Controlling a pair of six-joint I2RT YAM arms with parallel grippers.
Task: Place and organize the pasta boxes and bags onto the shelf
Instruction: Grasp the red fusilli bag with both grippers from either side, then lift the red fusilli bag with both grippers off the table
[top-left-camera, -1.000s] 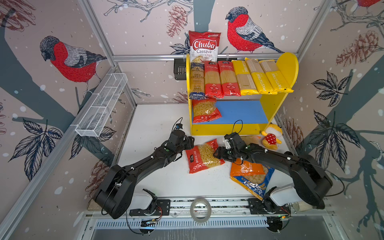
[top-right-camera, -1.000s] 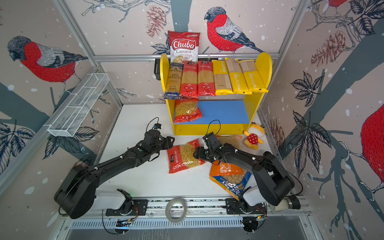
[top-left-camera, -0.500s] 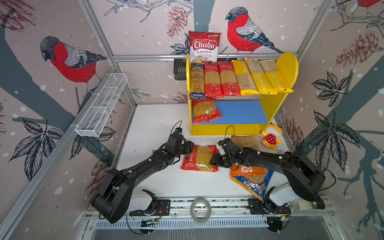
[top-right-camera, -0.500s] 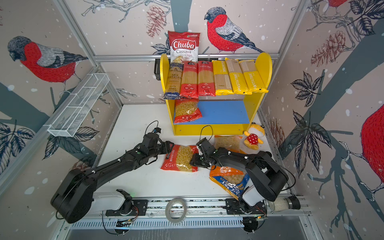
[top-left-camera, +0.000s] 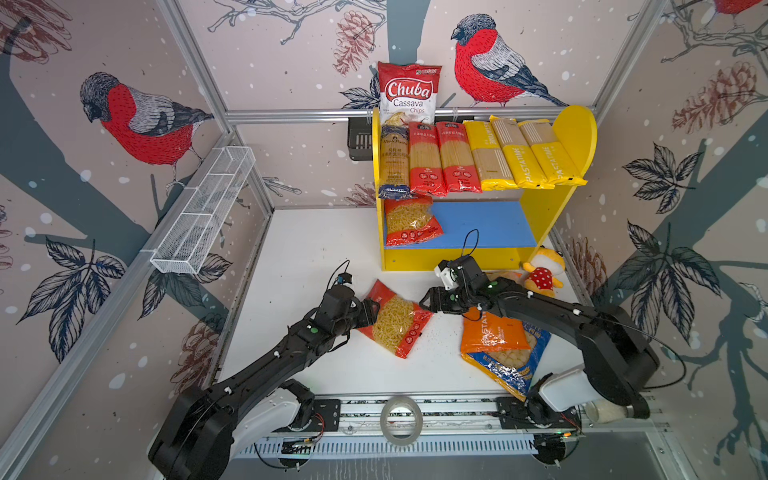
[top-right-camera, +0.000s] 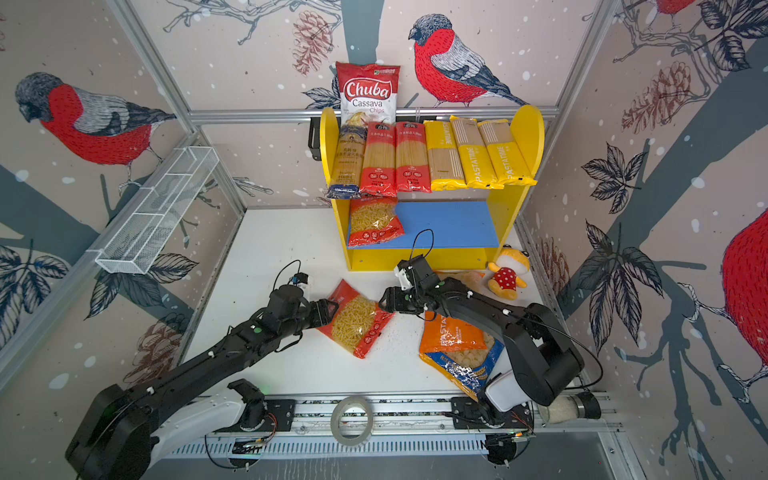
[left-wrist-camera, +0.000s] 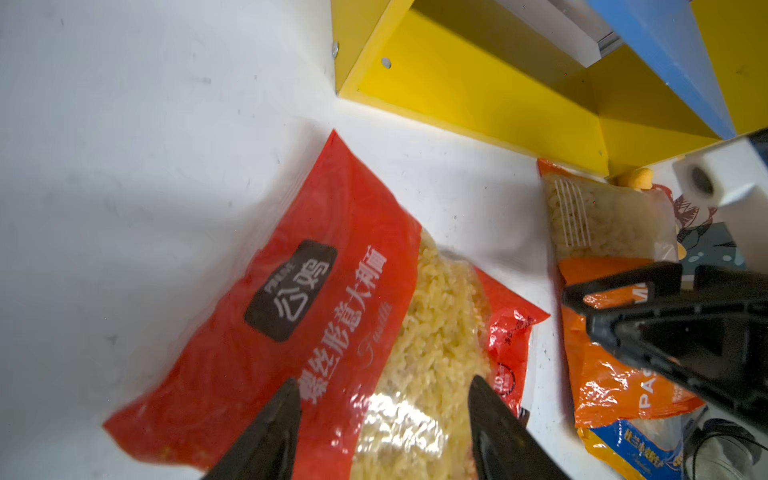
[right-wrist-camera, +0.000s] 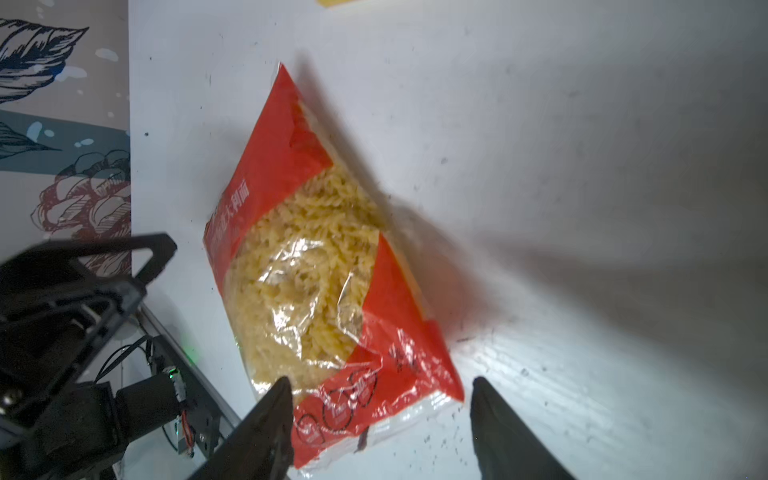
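A red fusilli bag (top-left-camera: 395, 322) (top-right-camera: 355, 320) lies slanted on the white table in front of the shelf (top-left-camera: 552, 208). My left gripper (top-left-camera: 372, 311) (left-wrist-camera: 384, 395) is open, its fingers spread over the bag's (left-wrist-camera: 332, 311) left edge. At the bag's (right-wrist-camera: 299, 257) right corner is my right gripper (top-left-camera: 428, 301) (right-wrist-camera: 378, 395), also open, its fingers either side of that corner. An orange bag (top-left-camera: 494, 336) overlaps a blue-yellow bag (top-left-camera: 511, 370) under my right arm. The blue lower board holds a second red bag (top-left-camera: 409, 222). Several spaghetti packs (top-left-camera: 457, 160) fill the upper board.
A Chuba chips bag (top-left-camera: 409, 93) stands behind the shelf's top. A plush toy (top-left-camera: 542, 274) and another pasta bag (left-wrist-camera: 602, 220) lie at the shelf's foot by my right arm. A wire rack (top-left-camera: 203, 208) hangs on the left wall. A tape roll (top-left-camera: 401, 419) sits at the front rail.
The red bag on the table has turned from lying crosswise to slanting, one end toward the shelf. My right gripper has shifted left to the bag's corner; the left has come slightly nearer.
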